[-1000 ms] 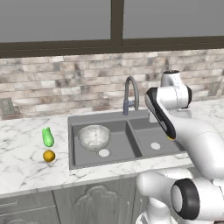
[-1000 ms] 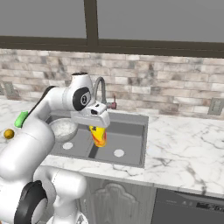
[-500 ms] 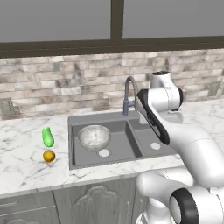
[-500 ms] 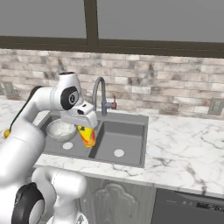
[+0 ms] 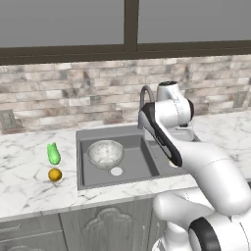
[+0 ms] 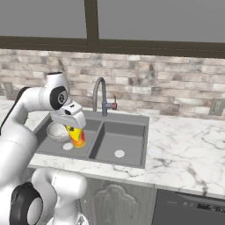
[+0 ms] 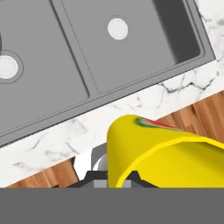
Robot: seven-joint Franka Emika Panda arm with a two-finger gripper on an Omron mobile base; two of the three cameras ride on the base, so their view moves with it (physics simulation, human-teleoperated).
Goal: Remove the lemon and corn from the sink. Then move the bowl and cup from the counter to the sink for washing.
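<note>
**Yellow cup held in front of the sink**

On the marble table [image 5: 29, 181] lie the green tapered corn [image 5: 53, 153] and small orange-yellow lemon [image 5: 55, 174]. The speckled grey bowl [image 5: 105, 153] sits in the grey double-basin sink [image 6: 132, 127]. The pincer [image 6: 72, 127] is clamped on the yellow cylindrical cup [image 6: 78, 136].

The white jointed robot arm [image 6: 30, 105] rises from its base, bends at a dark-ringed elbow and reaches forward, its wrist turned so the hand points down. In the left base view the same arm [image 5: 169, 125] folds back over its own lower links. The small two-finger gripper [image 6: 75, 132] hangs below the wrist with its jaws closed on a small yellow cylindrical cup with a red mark [image 6: 78, 136], which it holds tilted. In the hand view that cup [image 7: 162, 155] sits right at the fingertips.
</note>
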